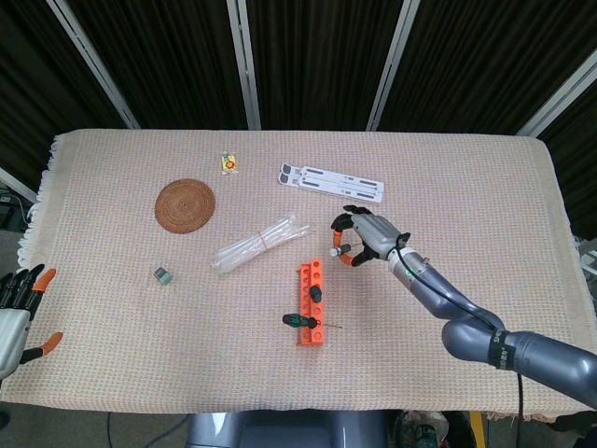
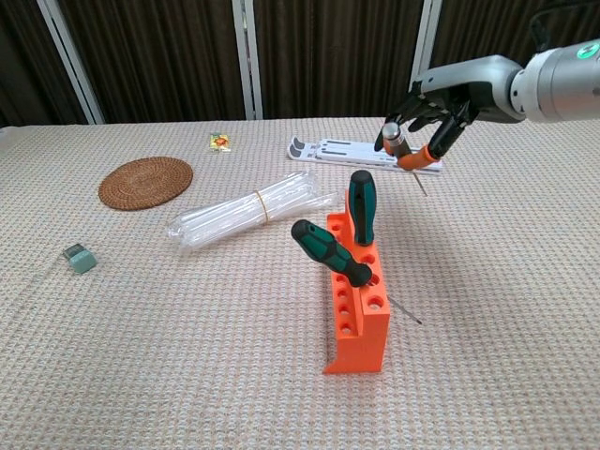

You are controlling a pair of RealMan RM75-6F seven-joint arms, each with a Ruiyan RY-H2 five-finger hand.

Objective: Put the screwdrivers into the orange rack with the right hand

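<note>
Above woven cloth (image 2: 187, 356), right hand (image 2: 441, 98) holds dark grey-handled screwdriver (image 2: 412, 157).

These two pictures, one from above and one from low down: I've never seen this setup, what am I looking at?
It is a two-armed robot with human-like hands at a cloth-covered table. The head view looks down from above; the chest view looks across the table from lower down.

The right hand is raised and holds a small dark grey-handled screwdriver in its fingers. The left hand shows only at the left edge of the head view and holds nothing.

On the table stands an orange rack with two green-handled screwdrivers in it, one upright, one leaning. Around it lie a bundle of clear tubes, a round woven coaster, a white folding stand, a small packet and a small green block.
</note>
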